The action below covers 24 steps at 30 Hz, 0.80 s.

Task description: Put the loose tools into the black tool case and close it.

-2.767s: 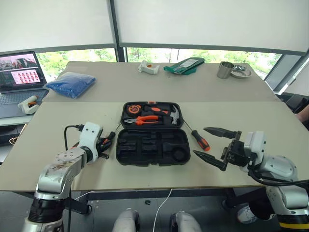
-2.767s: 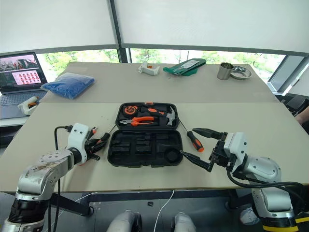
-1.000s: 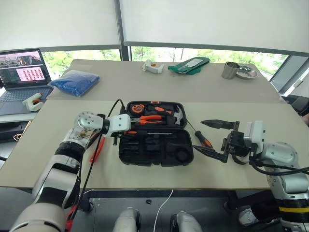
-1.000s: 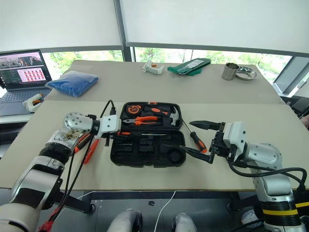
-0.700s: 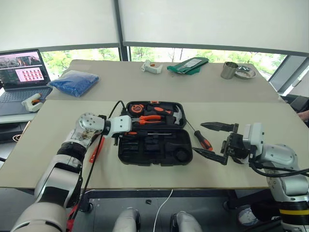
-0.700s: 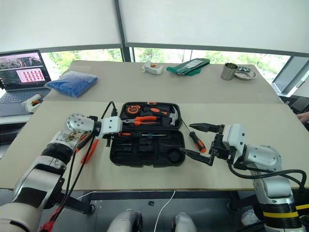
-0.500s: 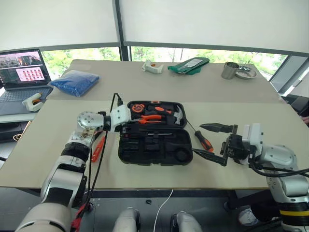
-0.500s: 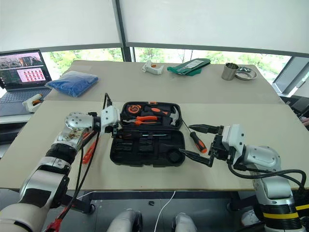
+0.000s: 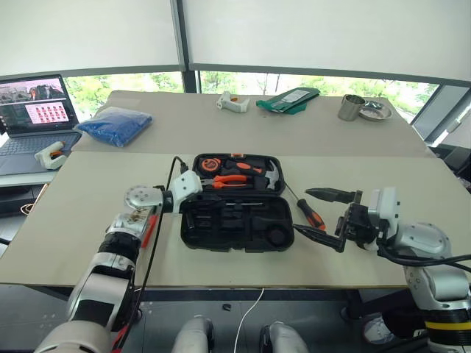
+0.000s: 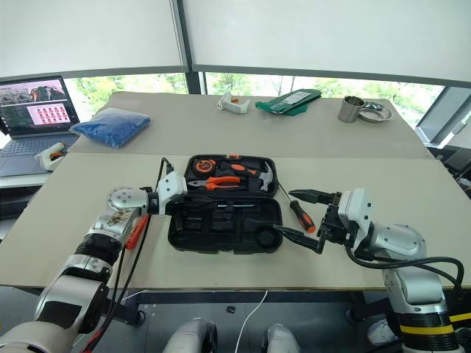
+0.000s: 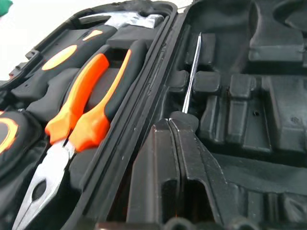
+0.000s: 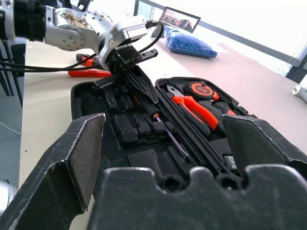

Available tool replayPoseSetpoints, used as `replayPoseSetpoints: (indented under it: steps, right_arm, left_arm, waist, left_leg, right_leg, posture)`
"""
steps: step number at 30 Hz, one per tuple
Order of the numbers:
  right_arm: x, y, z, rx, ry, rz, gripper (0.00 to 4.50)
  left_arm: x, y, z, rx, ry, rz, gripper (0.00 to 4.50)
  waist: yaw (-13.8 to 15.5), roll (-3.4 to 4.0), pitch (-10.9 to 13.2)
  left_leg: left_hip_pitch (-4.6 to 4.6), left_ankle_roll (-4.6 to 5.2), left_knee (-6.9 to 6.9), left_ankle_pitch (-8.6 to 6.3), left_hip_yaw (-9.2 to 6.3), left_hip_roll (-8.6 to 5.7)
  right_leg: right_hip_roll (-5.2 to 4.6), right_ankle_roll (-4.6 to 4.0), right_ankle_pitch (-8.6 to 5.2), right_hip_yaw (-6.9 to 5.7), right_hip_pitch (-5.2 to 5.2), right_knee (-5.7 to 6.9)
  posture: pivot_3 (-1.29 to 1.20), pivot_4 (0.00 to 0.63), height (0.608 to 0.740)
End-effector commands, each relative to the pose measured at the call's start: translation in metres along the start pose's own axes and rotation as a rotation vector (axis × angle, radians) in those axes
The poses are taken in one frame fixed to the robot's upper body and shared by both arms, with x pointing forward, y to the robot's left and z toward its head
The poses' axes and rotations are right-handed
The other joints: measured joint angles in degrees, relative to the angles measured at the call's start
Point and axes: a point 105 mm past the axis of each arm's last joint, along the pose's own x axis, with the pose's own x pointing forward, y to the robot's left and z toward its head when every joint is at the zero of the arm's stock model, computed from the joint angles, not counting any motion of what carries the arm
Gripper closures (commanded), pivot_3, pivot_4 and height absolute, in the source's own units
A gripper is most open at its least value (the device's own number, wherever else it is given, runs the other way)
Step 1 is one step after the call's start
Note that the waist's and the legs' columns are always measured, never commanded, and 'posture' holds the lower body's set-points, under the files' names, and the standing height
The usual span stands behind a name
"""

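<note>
Right gripper (image 9: 322, 215): fingers wide apart, empty, beside the case's right edge. Left gripper (image 12: 136, 81): fingers pressed together, holding nothing, tip over the case's left end. Black tool case (image 9: 237, 223): open flat on the near table. Screwdriver (image 12: 163, 127): in the near half by the hinge, long axis parallel to the hinge, shaft pointing right. Second screwdriver (image 9: 306, 209): loose right of case, handle nearest. Utility knife (image 10: 136, 229): left of case, lengthwise near-to-far
</note>
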Motion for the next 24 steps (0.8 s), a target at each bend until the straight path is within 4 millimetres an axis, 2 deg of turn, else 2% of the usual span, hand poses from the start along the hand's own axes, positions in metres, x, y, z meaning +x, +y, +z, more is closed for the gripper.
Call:
replayPoseSetpoints:
  steps: [1, 4, 7, 9, 10, 11, 12, 13, 15, 17, 21, 23, 24]
  right_arm:
    - [-0.004, -0.004, 0.006, -0.019, -0.021, -0.049, 0.00]
    - [-0.010, -0.004, 0.003, -0.009, -0.011, -0.091, 0.00]
    - [-0.018, -0.008, 0.004, 0.005, -0.013, -0.156, 0.00]
    - [-0.038, -0.016, 0.000, 0.018, 0.019, -0.264, 0.00]
    - [-0.051, -0.019, -0.004, 0.025, 0.046, -0.325, 0.00]
    - [-0.062, -0.021, -0.009, 0.036, 0.077, -0.375, 0.00]
    - [-0.072, -0.020, -0.014, 0.037, 0.111, -0.409, 0.00]
    - [-0.079, -0.018, -0.019, 0.036, 0.142, -0.434, 0.00]
    - [-0.097, -0.017, -0.030, 0.029, 0.211, -0.505, 0.00]
    - [-0.113, -0.012, -0.041, 0.053, 0.263, -0.570, 0.00]
    - [-0.138, 0.003, -0.060, 0.099, 0.356, -0.651, 0.00]
    - [-0.145, 0.006, -0.065, 0.122, 0.396, -0.686, 0.00]
    - [-0.145, 0.006, -0.064, 0.136, 0.391, -0.699, 0.00]
  left_arm:
    - [0.008, -0.006, -0.008, -0.027, 0.041, 0.000, 4.47]
    - [0.008, -0.008, -0.011, -0.028, 0.037, -0.005, 4.47]
    - [0.005, -0.008, -0.001, -0.009, -0.031, 0.002, 4.47]
    - [-0.008, 0.001, 0.024, -0.017, -0.194, 0.042, 4.47]
    - [-0.018, 0.004, 0.036, -0.017, -0.273, 0.050, 3.97]
    - [-0.027, 0.005, 0.045, -0.012, -0.332, 0.056, 3.72]
    - [-0.036, 0.005, 0.051, -0.008, -0.374, 0.062, 3.47]
    - [-0.043, 0.003, 0.054, -0.012, -0.393, 0.060, 2.93]
    - [-0.057, -0.004, 0.061, 0.034, -0.418, 0.047, 2.22]
    - [-0.070, -0.020, 0.057, 0.037, -0.381, -0.016, 1.53]
    - [-0.099, -0.034, 0.037, -0.017, -0.315, -0.023, 0.07]
    - [-0.111, -0.037, 0.029, -0.045, -0.287, -0.007, 0.07]
    - [-0.118, -0.040, 0.024, -0.078, -0.272, 0.009, 0.07]
  waist:
    - [0.06, 0.00, 0.00]
    - [0.15, 0.01, -0.01]
    - [0.12, 0.03, -0.02]
    - [0.06, 0.03, -0.02]
    - [0.14, 0.02, -0.01]
    - [0.17, 0.01, -0.01]
    - [0.15, 0.02, -0.01]
    - [0.09, 0.02, -0.01]
    - [-0.16, 0.04, -0.02]
    - [-0.42, 0.09, -0.05]
    - [-1.02, 0.26, -0.15]
    - [-1.18, 0.27, -0.14]
    - [-1.30, 0.27, -0.14]
  left_leg:
    - [0.01, 0.00, 0.00, 0.00, 0.00, 0.00]
    - [0.02, 0.00, 0.06, 0.00, -0.02, -0.01]
    - [0.03, 0.00, 0.08, 0.00, -0.06, 0.00]
    - [0.04, 0.00, 0.08, 0.00, -0.08, 0.00]
    - [0.02, 0.00, 0.08, 0.00, -0.09, 0.01]
    - [-0.01, 0.00, 0.08, -0.01, -0.12, 0.01]
    - [-0.03, 0.02, 0.08, -0.02, -0.13, 0.04]
    - [-0.04, 0.03, 0.08, -0.03, -0.11, 0.03]
    - [-0.03, 0.05, 0.07, -0.04, -0.10, 0.03]
    - [0.07, 0.05, 0.06, -0.04, -0.06, 0.04]
    - [0.15, 0.03, 0.03, -0.04, -0.06, 0.07]
    - [0.16, -0.03, 0.01, -0.07, -0.11, 0.15]
    - [0.16, -0.36, 0.01, -0.27, -0.13, 0.16]
  right_leg:
    - [0.00, 0.00, 0.00, 0.00, 0.00, 0.00]
    - [-0.01, 0.01, 0.00, -0.01, 0.05, 0.01]
    - [-0.01, 0.01, 0.01, 0.00, 0.07, 0.00]
    - [-0.02, 0.01, 0.01, 0.02, 0.07, 0.01]
    - [-0.02, 0.00, 0.02, 0.01, 0.04, 0.01]
    - [-0.02, 0.00, 0.01, -0.01, 0.04, 0.00]
    - [-0.02, -0.01, 0.01, -0.02, 0.04, -0.01]
    - [-0.02, -0.01, 0.01, -0.01, 0.03, -0.02]
    - [-0.02, -0.01, 0.01, 0.01, 0.03, -0.03]
    - [-0.02, 0.01, 0.00, 0.06, 0.07, -0.01]
    - [-0.02, -0.11, -0.08, 0.11, 0.07, 0.00]
    - [-0.01, -0.35, -0.22, 0.09, 0.07, 0.00]
    - [-0.02, -0.37, -0.22, 0.10, 0.04, 0.00]
  posture:
    - [0.00, 0.150, 0.740]
    - [0.00, 0.150, 0.740]
    - [0.00, 0.150, 0.740]
    - [0.00, 0.150, 0.740]
    - [0.00, 0.150, 0.740]
    - [0.00, 0.150, 0.740]
    - [0.00, 0.150, 0.740]
    - [0.00, 0.150, 0.740]
    - [0.00, 0.150, 0.740]
    - [0.00, 0.150, 0.740]
    - [0.00, 0.150, 0.740]
    - [0.00, 0.150, 0.740]
    - [0.00, 0.150, 0.740]
